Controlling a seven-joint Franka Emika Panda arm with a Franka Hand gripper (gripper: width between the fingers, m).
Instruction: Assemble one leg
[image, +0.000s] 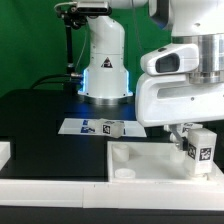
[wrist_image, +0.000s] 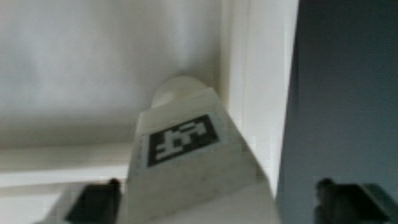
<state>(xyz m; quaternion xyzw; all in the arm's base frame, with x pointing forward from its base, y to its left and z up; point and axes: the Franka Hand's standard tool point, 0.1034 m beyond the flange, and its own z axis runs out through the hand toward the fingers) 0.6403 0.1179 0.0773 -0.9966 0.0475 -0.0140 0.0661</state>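
Black tabletop (image: 45, 115) runs across the scene, with the robot's white base (image: 105, 62) glowing blue at the far side. Landmark for me is the large white tray (image: 150, 163) lying near the front edge. I see the marker board (image: 92, 127) flat on the table just beyond the tray, toward the base, with a small tagged white part (image: 108, 128) sitting on it. My gripper (image: 198, 152) hangs over the tray's end at the exterior view's right, closing around the leg (image: 199, 150), tag sticker facing the camera. Through the wrist view, the leg (wrist_image: 192, 150) juts out between the two dark fingertips (wrist_image: 93, 200), its far end close against the tray's raised rim (wrist_image: 249, 60); whether it touches I cannot tell.
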